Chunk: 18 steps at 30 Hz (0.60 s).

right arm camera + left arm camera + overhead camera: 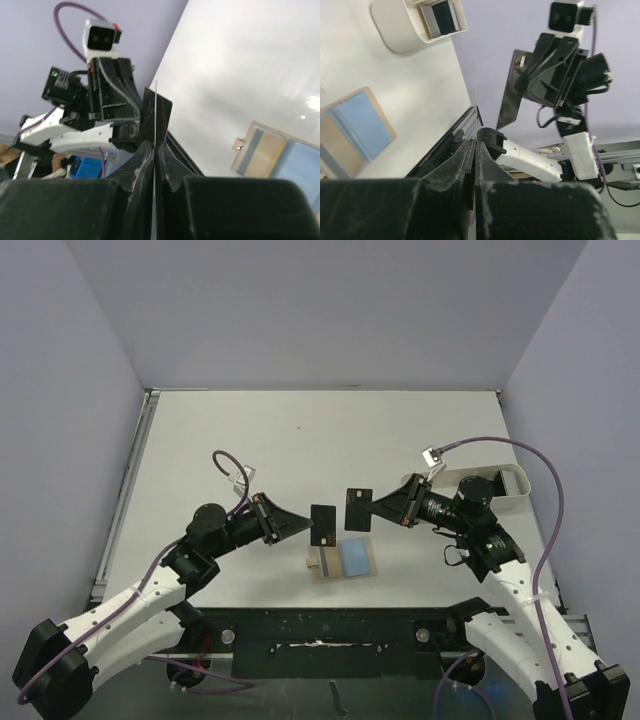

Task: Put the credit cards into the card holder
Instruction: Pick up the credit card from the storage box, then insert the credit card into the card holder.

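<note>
Top view: the left gripper is clamped on the left card and the right gripper on the right card. Both cards are raised over the open card holder, which lies flat on the table.

Left wrist view: the closed fingers pinch their card edge-on (a bare sliver). The white tray sits beyond.

Right wrist view: the same tight pinch, with the holder low and to the right. Best to send one arm first, tipping its card's free edge to a pocket mouth and sliding in shallowly while the other arm waits clear.
</note>
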Available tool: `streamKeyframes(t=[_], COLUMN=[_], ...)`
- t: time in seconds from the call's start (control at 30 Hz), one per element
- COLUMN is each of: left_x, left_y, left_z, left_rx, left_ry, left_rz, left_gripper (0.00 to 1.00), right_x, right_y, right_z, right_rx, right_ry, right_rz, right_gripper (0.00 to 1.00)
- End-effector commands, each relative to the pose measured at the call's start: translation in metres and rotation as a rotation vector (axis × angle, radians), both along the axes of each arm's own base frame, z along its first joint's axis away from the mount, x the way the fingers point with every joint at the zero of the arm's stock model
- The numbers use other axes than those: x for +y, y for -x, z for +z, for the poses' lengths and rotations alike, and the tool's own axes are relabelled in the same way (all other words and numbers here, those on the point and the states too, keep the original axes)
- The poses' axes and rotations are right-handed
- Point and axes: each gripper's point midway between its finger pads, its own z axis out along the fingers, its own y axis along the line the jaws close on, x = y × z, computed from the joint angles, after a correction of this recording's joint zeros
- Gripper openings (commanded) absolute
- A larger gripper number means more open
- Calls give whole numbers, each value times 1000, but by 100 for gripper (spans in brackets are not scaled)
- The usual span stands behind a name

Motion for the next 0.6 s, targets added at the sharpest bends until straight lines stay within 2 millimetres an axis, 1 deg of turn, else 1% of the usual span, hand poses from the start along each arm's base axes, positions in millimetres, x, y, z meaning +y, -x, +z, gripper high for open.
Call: streamKeyframes(t=[0.0,0.03,0.13,0.27,0.4,0.57], left_x=[4,3,2,-2,-7,-14], left_y=[-10,-11,-14,-16,-17,-19], left_z=[18,19,14,9,7,4], left_rx=[-84,-85,-74,-57,-44,-21], left_ry=[-65,-69,-100,-130,-136,-156], left_rz=[38,38,44,25,20,21], left_gripper=[0,0,0,0,0,0], right_x=[-29,-35,-50,-63,-71,-77], right_y=[-18,-22,-28,-30,-31,-29], right_z=[-6,-7,-21,-39,-61,-97], right_rx=[-46,-47,-16,13,50,110], right_ry=[244,289,393,473,530,608], right_rz=[-162,-195,-261,-308,-328,-312], right_gripper=[0,0,0,0,0,0])
